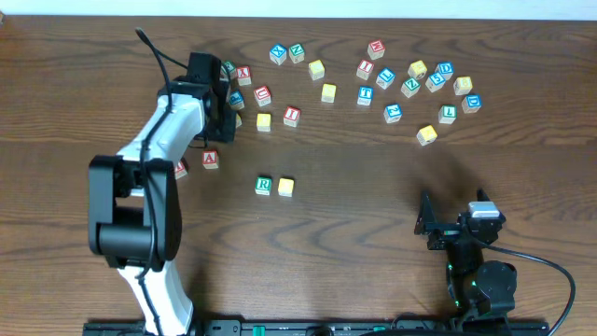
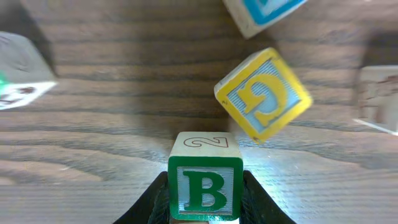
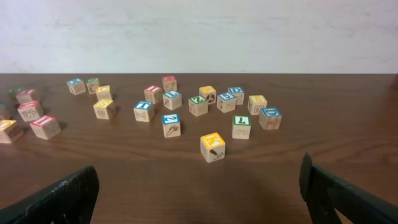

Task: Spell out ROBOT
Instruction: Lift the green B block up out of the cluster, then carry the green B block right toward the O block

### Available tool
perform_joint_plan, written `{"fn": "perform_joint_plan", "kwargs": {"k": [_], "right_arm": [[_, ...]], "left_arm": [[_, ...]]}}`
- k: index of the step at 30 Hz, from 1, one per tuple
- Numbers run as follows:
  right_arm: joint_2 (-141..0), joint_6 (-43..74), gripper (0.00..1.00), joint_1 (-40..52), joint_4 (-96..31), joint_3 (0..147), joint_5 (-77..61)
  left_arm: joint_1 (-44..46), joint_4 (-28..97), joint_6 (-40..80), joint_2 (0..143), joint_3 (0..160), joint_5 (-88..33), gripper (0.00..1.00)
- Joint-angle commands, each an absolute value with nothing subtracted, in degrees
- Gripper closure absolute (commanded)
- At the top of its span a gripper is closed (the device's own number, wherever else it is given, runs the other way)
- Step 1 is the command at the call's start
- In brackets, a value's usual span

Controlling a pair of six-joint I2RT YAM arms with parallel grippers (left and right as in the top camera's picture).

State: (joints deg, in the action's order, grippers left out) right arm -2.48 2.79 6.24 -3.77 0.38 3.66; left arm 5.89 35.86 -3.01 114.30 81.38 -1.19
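My left gripper (image 2: 205,199) is shut on a green B block (image 2: 204,184) and holds it above the table at the back left (image 1: 219,98). A yellow G block (image 2: 263,94) lies tilted just beyond it. A green R block (image 1: 263,185) and a yellow block (image 1: 285,187) sit side by side at the table's middle. My right gripper (image 3: 199,186) is open and empty, resting at the front right (image 1: 448,229).
Several letter blocks (image 1: 263,93) are scattered at the back right (image 1: 410,84) and around the left arm. A red A block (image 1: 210,158) lies by the left arm. A yellow block (image 3: 212,147) is nearest in front of the right gripper.
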Motion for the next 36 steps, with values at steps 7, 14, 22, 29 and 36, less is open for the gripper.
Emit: {"fn": "perform_joint_plan", "kwargs": {"k": [7,14,22,29,36], "right_arm": [[-2.6,3.6,0.01,6.6,-3.9,0.3,4.1],[-2.6,3.6,0.01,6.6,-3.9,0.3,4.1],[-2.6,3.6,0.01,6.6,-3.9,0.3,4.1],[-2.6,3.6,0.01,6.6,-3.9,0.3,4.1],[-2.6,3.6,0.01,6.6,-3.9,0.3,4.1]], "left_arm": [[6.0,36.8,-2.3,99.4,82.5,-1.1,0.76],[7.5,38.4,-1.2,87.2,82.5,-1.0,0.77],[17.5,41.6,3.1,77.2,82.5,6.8,0.78],[27.9,44.8,9.0,76.4,81.7,10.2,0.79],[35.7,44.8,14.1,77.5,79.4,10.2,0.80]]}}
